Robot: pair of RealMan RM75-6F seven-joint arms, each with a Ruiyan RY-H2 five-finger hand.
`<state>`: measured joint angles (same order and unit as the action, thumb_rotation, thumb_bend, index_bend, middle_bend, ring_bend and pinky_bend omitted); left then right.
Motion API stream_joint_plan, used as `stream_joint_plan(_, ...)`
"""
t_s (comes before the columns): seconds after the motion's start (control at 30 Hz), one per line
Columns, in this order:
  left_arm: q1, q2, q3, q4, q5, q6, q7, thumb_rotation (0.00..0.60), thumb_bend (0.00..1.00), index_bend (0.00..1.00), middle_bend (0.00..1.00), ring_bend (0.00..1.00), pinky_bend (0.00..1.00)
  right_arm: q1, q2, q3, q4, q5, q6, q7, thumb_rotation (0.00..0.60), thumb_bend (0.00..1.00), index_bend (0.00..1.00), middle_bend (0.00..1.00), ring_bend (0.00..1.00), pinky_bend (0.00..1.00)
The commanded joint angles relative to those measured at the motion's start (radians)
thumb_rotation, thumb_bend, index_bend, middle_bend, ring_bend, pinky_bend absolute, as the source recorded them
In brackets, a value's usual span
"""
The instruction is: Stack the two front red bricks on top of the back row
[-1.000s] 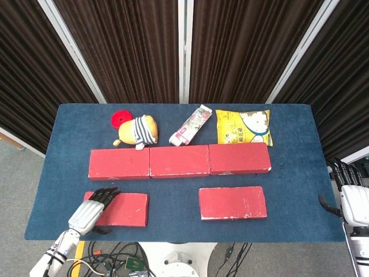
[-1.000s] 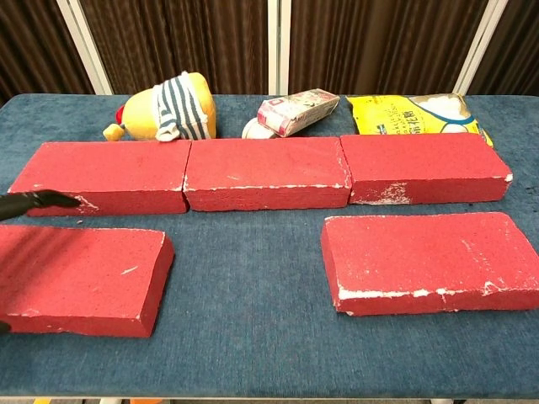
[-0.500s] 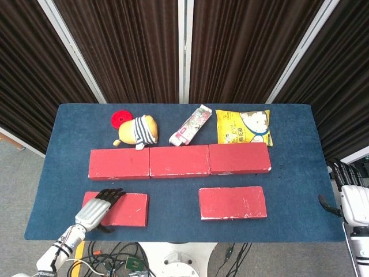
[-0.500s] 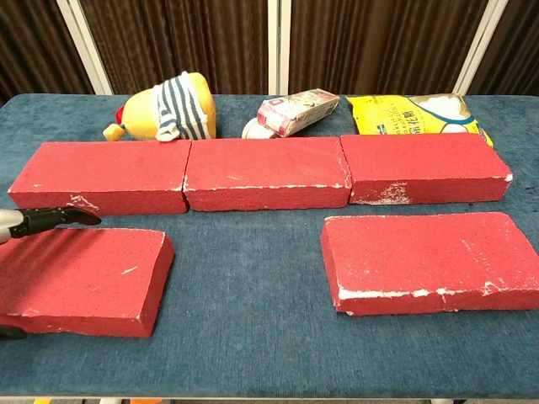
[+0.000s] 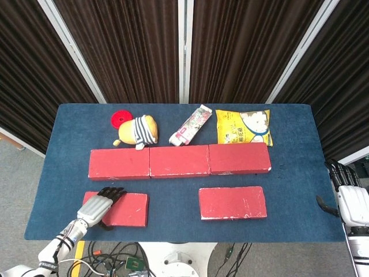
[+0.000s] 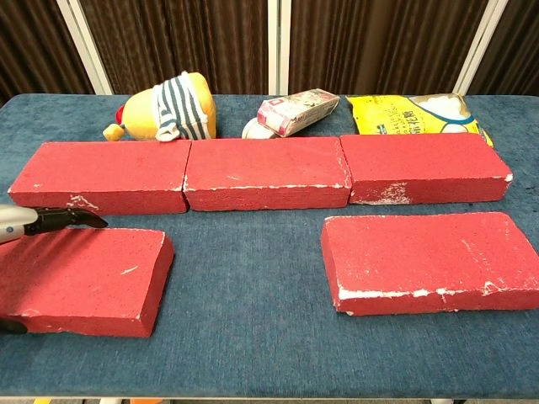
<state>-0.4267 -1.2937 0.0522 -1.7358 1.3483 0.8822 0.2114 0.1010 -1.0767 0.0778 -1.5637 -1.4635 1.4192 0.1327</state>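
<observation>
Three red bricks form the back row [image 5: 179,161] [image 6: 265,172], set end to end. The front left red brick [image 5: 124,209] [image 6: 80,280] lies flat before it. My left hand [image 5: 99,206] lies across this brick's left part, with fingertips [image 6: 72,220] at its far edge and the thumb [image 6: 10,326] at its near edge, open across its width. The front right red brick [image 5: 232,202] [image 6: 429,259] lies flat and untouched. My right hand [image 5: 351,202] hangs open beyond the table's right edge, holding nothing.
Behind the back row lie a striped yellow plush toy [image 5: 138,130], a red disc [image 5: 120,119], a pink packet [image 5: 190,124] and a yellow snack bag [image 5: 243,127]. The blue table [image 5: 173,193] has a bare strip between the two front bricks.
My left hand lowered a little at the front left brick, its fingertips staying at the brick's far edge. The brick stayed in place. The right hand barely moved.
</observation>
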Motion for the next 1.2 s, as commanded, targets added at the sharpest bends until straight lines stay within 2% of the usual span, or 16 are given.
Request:
stream_joint_plan(0.03, -0.006, -0.004, -0.002, 0.002, -0.006, -0.002, 0.0, 0.6, 0.0, 0.0, 0.0, 0.0, 0.0, 0.0, -0.001, 0.0, 0.003, 0.002, -0.001, 0.002, 0.6, 0.24, 0.0, 0.0, 0.0, 0.0)
stream_joint_plan(0.37, -0.014, -0.019, 0.003, 0.023, -0.008, 0.009, -0.019, 0.6, 0.0, 0.0, 0.0, 0.0, 0.0, -0.001, -0.008, 0.0, 0.019, 0.009, -0.006, 0.014, 0.6, 0.24, 0.0, 0.0, 0.0, 0.0)
stream_joint_plan(0.73, -0.019, -0.026, 0.017, 0.031, -0.013, 0.014, -0.009, 0.6, 0.0, 0.0, 0.0, 0.09, 0.0, -0.001, -0.012, 0.001, 0.028, 0.014, -0.01, 0.021, 0.6, 0.24, 0.0, 0.0, 0.0, 0.0)
stream_joint_plan(0.97, -0.024, -0.024, 0.02, 0.025, -0.03, 0.014, 0.003, 0.6, 0.0, 0.0, 0.09, 0.15, 0.0, -0.001, -0.012, 0.002, 0.031, 0.016, -0.011, 0.025, 0.6, 0.24, 0.0, 0.0, 0.0, 0.0)
stream_joint_plan(1.2, -0.024, -0.015, 0.022, 0.009, -0.026, 0.029, 0.001, 0.6, 0.0, 0.0, 0.09, 0.15, 0.0, -0.001, -0.014, 0.002, 0.034, 0.018, -0.014, 0.027, 0.6, 0.24, 0.0, 0.0, 0.0, 0.0)
